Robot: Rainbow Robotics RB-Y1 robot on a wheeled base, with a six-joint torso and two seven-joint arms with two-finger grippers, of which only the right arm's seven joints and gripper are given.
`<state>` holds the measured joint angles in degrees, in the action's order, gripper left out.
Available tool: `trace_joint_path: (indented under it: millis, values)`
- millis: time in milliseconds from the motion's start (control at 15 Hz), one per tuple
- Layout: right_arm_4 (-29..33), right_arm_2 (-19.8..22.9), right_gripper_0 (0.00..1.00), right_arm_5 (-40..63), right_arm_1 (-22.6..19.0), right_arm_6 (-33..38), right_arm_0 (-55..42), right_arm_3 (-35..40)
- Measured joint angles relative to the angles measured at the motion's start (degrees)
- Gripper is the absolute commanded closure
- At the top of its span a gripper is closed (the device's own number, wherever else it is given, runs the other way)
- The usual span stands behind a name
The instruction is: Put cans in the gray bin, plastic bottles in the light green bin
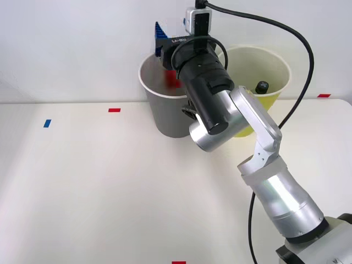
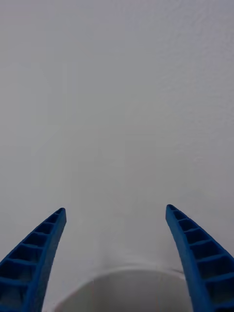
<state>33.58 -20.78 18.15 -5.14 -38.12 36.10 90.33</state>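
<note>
Red metallic can (image 1: 172, 77) is falling into tall gray tapered bin (image 1: 165, 113), just below right gripper (image 1: 161, 34), fingers spread, empty. Risk: wrist clips white rim on retract, tipping bin.

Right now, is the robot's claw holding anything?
No. The right claw is open with nothing between its blue fingers. A red can is just dropping into the gray bin.
</note>
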Motion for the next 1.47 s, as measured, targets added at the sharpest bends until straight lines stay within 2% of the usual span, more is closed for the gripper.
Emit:
trace_joint_path:
  millis: [400, 667, 800, 1267, 1467]
  values:
    - [0.09, 0.16, 0.0, -2.36, -0.11, 0.48, -0.38, 0.01]
    - [0.14, 2.6, 0.0, -12.95, -0.7, 0.96, -4.71, 1.24]
    - [0.31, 4.12, 0.0, -16.35, -0.93, 0.78, -10.24, 5.36]
    - [1.09, 5.15, 0.0, -16.76, -1.36, 0.39, -36.69, 26.62]
    - [5.92, 6.08, 0.0, -16.77, -1.85, 0.67, -48.05, 30.91]
